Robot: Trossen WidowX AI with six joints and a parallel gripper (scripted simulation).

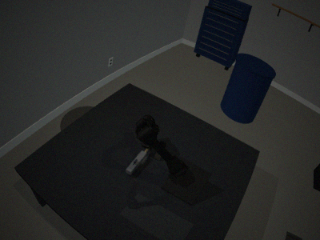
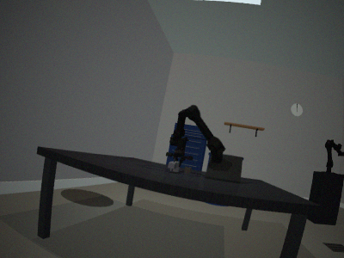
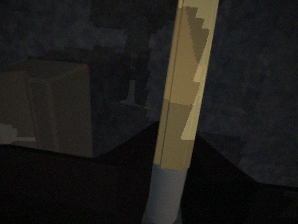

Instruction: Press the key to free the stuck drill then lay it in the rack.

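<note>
Wrist view: the drill (image 1: 147, 150) (image 3: 181, 95), as I read this yellow, faceted shaft with a grey cylindrical end, runs from bottom centre to the top edge right of centre. The gripper (image 1: 148, 142) (image 2: 178, 159) (image 3: 170, 130) is clamped on it, dark fingers flanking the grey end at the bottom of the frame. I judge it light and stiff, hardly fragile; the smooth grey section could slip or roll, while the flats beside it should give a steadier hold. Pulling straight along the shaft seems wisest. Its long axis stands nearly upright in the wrist frame, leaning right towards the top. From above, the bit showing sits near the centre, at the upper-right end of a pale elongated block (image 1: 137, 162) (image 2: 174, 167), whose length slants to lower left. Which end is the working tip, I cannot tell.
</note>
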